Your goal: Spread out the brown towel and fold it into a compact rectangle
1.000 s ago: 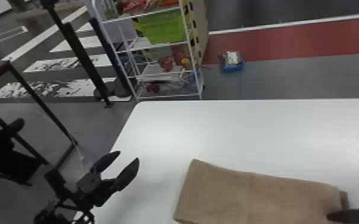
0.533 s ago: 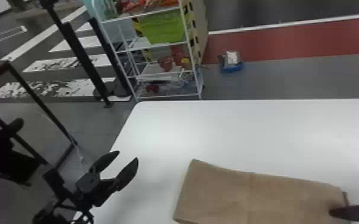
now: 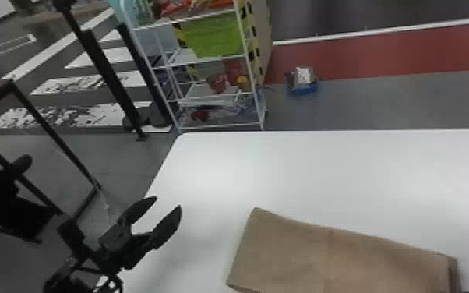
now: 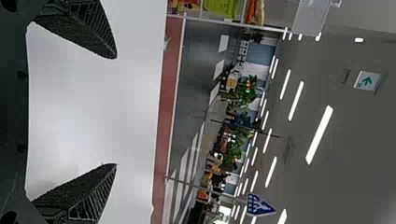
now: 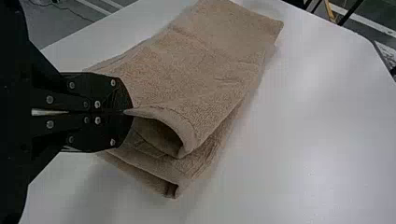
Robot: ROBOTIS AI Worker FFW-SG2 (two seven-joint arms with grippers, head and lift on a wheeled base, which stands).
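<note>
The brown towel (image 3: 335, 257) lies as a folded strip at the table's front, its right end showing layered edges. In the right wrist view my right gripper (image 5: 127, 112) is shut on the upper layer at one end of the towel (image 5: 210, 60), and that edge bulges into a loop above the lower layers. My left gripper (image 3: 169, 202) is left of the towel, over the table's left edge, apart from the cloth. Its fingers are spread with nothing between them, as the left wrist view of the gripper (image 4: 114, 111) also shows.
The white table (image 3: 323, 171) extends behind and to the right of the towel. Beyond its far left corner stands a wire shelf (image 3: 218, 126) holding a green bin (image 3: 216, 37). A dark frame (image 3: 50, 128) is at the left, and a small blue box (image 3: 303, 87) lies on the floor behind.
The dark finger of my right gripper at the head view's right edge has gone out of that view. My left gripper and the towel's left part have barely moved.
</note>
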